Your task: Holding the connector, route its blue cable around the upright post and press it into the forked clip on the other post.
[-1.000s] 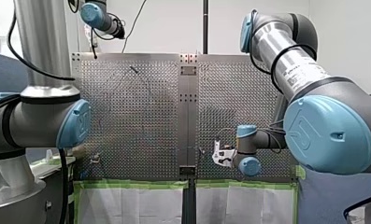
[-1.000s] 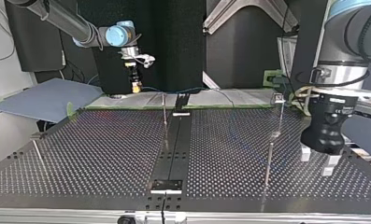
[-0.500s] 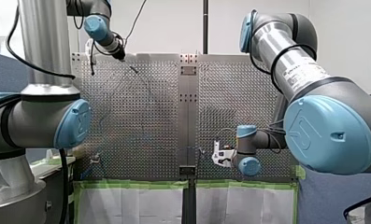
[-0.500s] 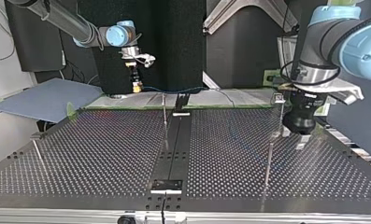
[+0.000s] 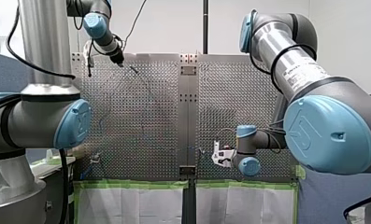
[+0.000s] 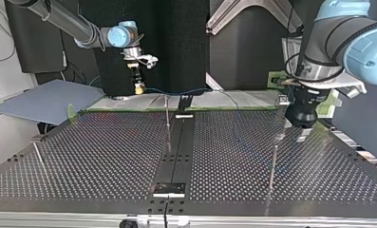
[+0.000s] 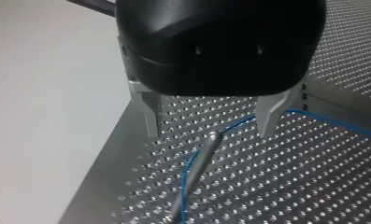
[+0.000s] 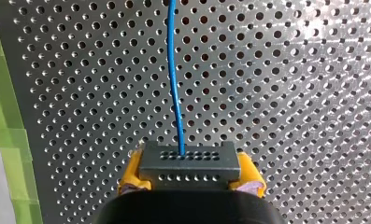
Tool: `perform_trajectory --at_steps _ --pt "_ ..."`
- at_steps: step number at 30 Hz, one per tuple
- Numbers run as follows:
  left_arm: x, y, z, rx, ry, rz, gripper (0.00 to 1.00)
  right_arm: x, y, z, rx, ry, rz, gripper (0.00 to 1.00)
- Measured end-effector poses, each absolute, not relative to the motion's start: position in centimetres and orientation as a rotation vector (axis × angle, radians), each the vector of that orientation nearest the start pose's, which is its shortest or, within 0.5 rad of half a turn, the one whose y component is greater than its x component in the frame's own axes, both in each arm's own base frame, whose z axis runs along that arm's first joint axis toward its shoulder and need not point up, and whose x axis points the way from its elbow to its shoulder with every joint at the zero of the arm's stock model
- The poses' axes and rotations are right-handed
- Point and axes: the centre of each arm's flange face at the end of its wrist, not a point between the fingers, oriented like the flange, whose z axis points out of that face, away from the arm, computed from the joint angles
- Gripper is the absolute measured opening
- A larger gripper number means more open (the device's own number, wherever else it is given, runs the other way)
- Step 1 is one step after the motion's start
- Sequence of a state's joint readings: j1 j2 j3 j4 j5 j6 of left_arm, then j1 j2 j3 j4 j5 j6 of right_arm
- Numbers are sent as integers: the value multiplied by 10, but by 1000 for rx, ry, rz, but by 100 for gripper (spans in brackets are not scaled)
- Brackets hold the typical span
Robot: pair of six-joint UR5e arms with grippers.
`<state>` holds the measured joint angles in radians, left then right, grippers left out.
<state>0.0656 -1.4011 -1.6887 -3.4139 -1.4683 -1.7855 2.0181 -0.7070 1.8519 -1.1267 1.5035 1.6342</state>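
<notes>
Connector [image 8: 188, 161] — gripped by right tool [image 8: 190, 174] (blue cable [image 8: 174, 70] ahead).

Silver counter [image 8: 290, 70], even grid of small dark holes. Bright blue cable [image 8: 174, 70]. Dark grey connector [image 8: 189, 158], two rows of tiny holes on face. Yellow pads [image 8: 132, 173] on right end effector [image 8: 190, 171], black housing. Left end effector [image 7: 209, 133]: glossy black body, bare silver fingers [image 7: 148, 109]. Dull metal-grey post [image 7: 199, 163]. Lime-green tape [image 8: 1, 135] along counter edge. Grey arms [image 5: 290, 70], pale blue joint caps [image 5: 330, 135].
</notes>
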Motion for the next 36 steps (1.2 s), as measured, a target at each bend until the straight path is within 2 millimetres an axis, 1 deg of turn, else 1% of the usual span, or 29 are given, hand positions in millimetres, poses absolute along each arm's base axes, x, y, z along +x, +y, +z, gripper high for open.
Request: perform_trajectory --at_steps 12,36 --pt "392 -116 476 -211 1877 -173 100 379 -464 -20 1581 -990 1609 0" --pt "389 -114 476 -228 1885 -148 100 382 -461 -21 1589 -987 1612 0"
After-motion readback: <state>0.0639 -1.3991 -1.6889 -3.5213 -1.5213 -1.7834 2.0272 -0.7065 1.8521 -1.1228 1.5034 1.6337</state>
